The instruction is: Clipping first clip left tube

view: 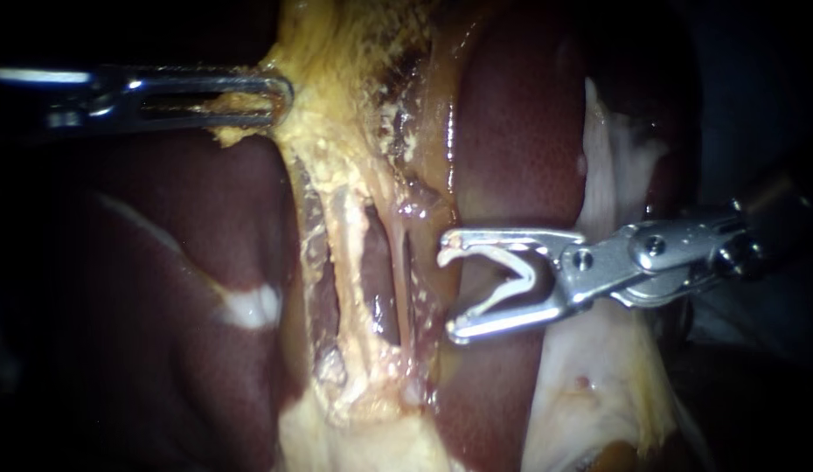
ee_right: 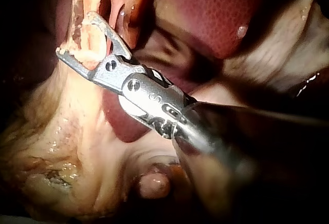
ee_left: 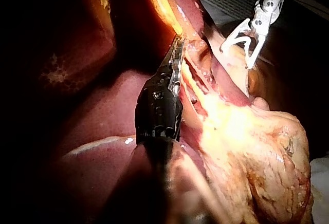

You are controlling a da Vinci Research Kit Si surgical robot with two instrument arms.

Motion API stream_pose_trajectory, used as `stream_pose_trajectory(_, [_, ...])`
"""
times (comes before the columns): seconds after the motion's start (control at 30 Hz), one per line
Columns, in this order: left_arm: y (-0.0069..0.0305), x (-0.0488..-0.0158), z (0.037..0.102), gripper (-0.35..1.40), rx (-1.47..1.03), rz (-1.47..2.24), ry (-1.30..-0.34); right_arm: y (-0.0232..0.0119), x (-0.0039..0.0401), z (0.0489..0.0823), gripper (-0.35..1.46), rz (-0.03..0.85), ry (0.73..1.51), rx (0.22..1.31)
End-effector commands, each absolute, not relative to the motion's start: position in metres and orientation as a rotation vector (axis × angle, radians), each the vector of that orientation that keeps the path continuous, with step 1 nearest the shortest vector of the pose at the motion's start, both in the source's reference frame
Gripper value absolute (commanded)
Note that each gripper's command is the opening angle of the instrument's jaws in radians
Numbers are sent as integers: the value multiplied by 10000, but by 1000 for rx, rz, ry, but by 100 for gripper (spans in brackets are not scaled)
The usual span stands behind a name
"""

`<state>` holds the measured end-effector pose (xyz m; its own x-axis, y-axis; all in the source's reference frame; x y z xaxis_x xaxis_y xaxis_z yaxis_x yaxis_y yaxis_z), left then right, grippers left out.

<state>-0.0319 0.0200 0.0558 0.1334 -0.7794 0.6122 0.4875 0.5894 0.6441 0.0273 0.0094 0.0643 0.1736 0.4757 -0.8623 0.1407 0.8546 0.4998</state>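
Two thin tubes run down the middle between dark windows: the left tube [view: 347,262] and the right tube [view: 406,271]. My right instrument [view: 448,293] comes in from the right. Its jaws stand wide and carry a white clip [view: 516,275]. Their tips lie just right of the right tube, with neither tube between them. My left instrument [view: 271,98] reaches in from the upper left, jaws shut on yellow fatty tissue [view: 315,131] above the tubes. The left wrist view shows those jaws [ee_left: 177,49] on the same tissue and the clip [ee_left: 240,35] beyond.
Dark red liver [view: 511,131] lies behind and on both sides of the tubes. A pale white sheet of tissue [view: 616,175] sits under the right instrument's shaft. The yellowish gallbladder [ee_left: 267,147] lies at the left instrument's jaw tips.
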Motion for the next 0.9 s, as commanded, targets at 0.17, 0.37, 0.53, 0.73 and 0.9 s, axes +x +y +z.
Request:
stream_pose_trajectory(0.17, [200, -317, 557, -35, 321, -941, -1096, 91, 288, 662, 55, 284, 1371, 554])
stream_pose_trajectory(0.37, [199, -317, 557, -35, 321, -941, -1096, 85, 304, 692, 55, 313, 1340, 585])
stream_pose_trajectory(0.53, [199, -317, 557, -35, 320, -941, -1096, 78, 314, 716, 55, 329, 1312, 614])
stream_pose_trajectory(0.73, [198, -318, 557, -35, 320, -941, -1096, 73, 325, 737, 55, 319, 1283, 624])
stream_pose_trajectory(0.9, [197, -319, 556, -35, 319, -942, -1096, 71, 332, 752, 54, 321, 1259, 638])
